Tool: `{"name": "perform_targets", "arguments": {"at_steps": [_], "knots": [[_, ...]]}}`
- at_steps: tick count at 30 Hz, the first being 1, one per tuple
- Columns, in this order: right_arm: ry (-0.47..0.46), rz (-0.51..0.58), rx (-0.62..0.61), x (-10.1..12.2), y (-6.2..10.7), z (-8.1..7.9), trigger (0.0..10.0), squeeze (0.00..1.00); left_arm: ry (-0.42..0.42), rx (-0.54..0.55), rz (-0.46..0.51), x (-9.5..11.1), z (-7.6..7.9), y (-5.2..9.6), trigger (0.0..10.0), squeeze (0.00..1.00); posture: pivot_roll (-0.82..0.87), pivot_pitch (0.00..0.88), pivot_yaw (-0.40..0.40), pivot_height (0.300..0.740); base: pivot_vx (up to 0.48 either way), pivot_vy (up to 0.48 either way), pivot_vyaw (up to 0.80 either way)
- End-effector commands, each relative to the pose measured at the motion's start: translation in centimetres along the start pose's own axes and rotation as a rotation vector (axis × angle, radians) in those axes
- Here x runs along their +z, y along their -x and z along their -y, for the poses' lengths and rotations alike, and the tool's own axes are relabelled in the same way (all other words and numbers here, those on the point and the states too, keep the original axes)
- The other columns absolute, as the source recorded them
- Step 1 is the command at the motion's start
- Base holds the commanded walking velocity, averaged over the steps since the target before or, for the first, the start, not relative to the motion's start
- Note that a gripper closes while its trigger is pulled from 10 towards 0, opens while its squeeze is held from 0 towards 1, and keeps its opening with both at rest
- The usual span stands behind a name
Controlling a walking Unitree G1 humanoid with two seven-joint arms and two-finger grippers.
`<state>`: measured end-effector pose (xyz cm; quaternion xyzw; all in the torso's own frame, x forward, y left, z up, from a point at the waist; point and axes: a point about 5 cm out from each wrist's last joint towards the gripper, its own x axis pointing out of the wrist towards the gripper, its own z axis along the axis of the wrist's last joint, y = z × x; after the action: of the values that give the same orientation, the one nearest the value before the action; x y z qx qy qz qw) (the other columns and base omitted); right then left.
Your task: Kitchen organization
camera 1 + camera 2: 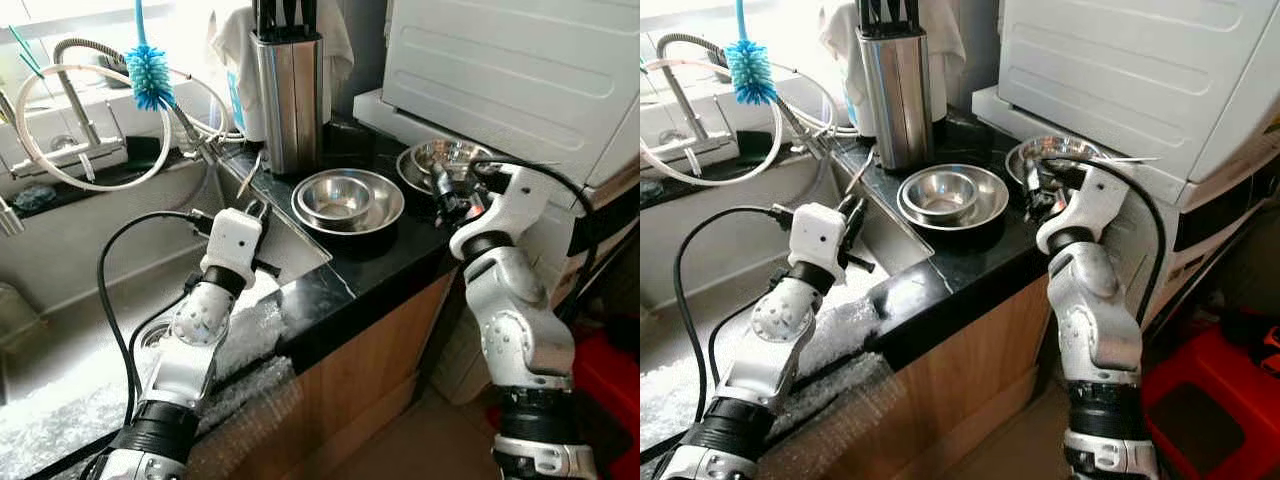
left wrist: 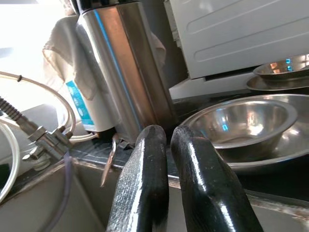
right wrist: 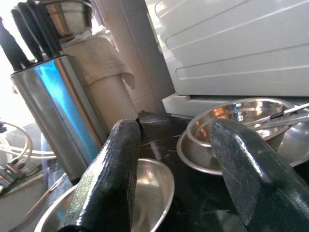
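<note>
Two nested steel bowls (image 1: 348, 200) sit on the black counter (image 1: 330, 290) beside a steel knife block (image 1: 290, 95). A second stack of steel bowls (image 1: 445, 160), with a thin utensil across it, stands at the foot of the white appliance (image 1: 500, 70). My left gripper (image 1: 257, 210) hovers over the sink's right edge, short of the nested bowls (image 2: 241, 121), its fingers (image 2: 145, 183) shut on nothing. My right gripper (image 1: 445, 195) hangs open just in front of the second stack (image 3: 231, 121), fingers (image 3: 111, 183) wide apart and holding nothing.
To the left lies the sink (image 1: 90, 260), with a faucet (image 1: 80, 90), looped hoses and a blue bottle brush (image 1: 150, 75). A small metal tool (image 1: 250, 175) rests on the sink rim by the knife block. A red stool (image 1: 1210, 390) stands on the floor at the right.
</note>
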<state>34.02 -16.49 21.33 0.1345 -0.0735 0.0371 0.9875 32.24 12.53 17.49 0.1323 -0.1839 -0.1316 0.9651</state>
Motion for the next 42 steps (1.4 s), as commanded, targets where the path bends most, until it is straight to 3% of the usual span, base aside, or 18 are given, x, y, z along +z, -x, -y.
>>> {"name": "perform_targets", "arguments": {"at_steps": [1,5,7,11,17,22,27,37,42], "knots": [[0.006,0.004,0.002,0.5,-0.5,0.0,10.0,0.00,-0.005,-0.007,-0.004,0.0,0.0,-0.1,10.0,0.00,-0.19,0.000,0.011,0.740,0.000,0.000,0.00],[0.011,0.005,0.002,0.6,-0.7,0.0,10.0,0.00,0.016,0.004,-0.014,-0.1,0.0,-0.1,10.0,0.00,-0.19,0.000,0.008,0.740,0.000,0.000,0.00],[0.042,0.005,0.014,0.3,-0.6,-0.4,10.0,0.00,0.088,0.041,-0.038,-0.4,-0.1,0.0,10.0,0.00,-0.18,0.000,0.008,0.740,0.000,0.000,0.00],[0.042,0.005,0.031,0.0,-0.5,-0.8,10.0,0.00,0.128,0.065,-0.047,-0.5,-0.3,0.0,10.0,0.00,-0.18,0.000,0.008,0.740,0.000,0.000,0.00],[0.084,0.008,0.055,-1.0,0.8,-1.5,10.0,0.00,0.321,0.221,-0.052,0.0,-2.3,-0.8,10.0,0.00,-0.19,0.000,0.014,0.740,0.000,0.000,0.00],[0.125,0.031,0.061,-0.6,1.0,-1.6,10.0,0.00,0.421,0.315,0.002,1.5,-4.2,-1.7,10.0,0.00,-0.19,0.000,0.013,0.740,0.000,0.000,0.00],[0.154,0.067,0.051,-0.1,1.3,-1.3,10.0,0.00,0.381,0.305,0.034,2.6,-4.6,-2.0,10.0,0.00,-0.19,0.000,0.015,0.740,0.000,0.000,0.00],[0.179,0.059,0.046,-0.8,2.1,-1.2,10.0,0.00,0.348,0.302,-0.033,1.3,-4.7,-1.3,10.0,0.00,-0.19,0.000,0.017,0.740,0.000,0.000,0.25],[0.150,0.063,0.042,-0.9,2.3,-1.4,10.0,0.00,0.339,0.300,-0.041,1.1,-4.8,-1.3,10.0,0.00,-0.19,0.000,0.022,0.740,0.256,0.000,0.25]]}}
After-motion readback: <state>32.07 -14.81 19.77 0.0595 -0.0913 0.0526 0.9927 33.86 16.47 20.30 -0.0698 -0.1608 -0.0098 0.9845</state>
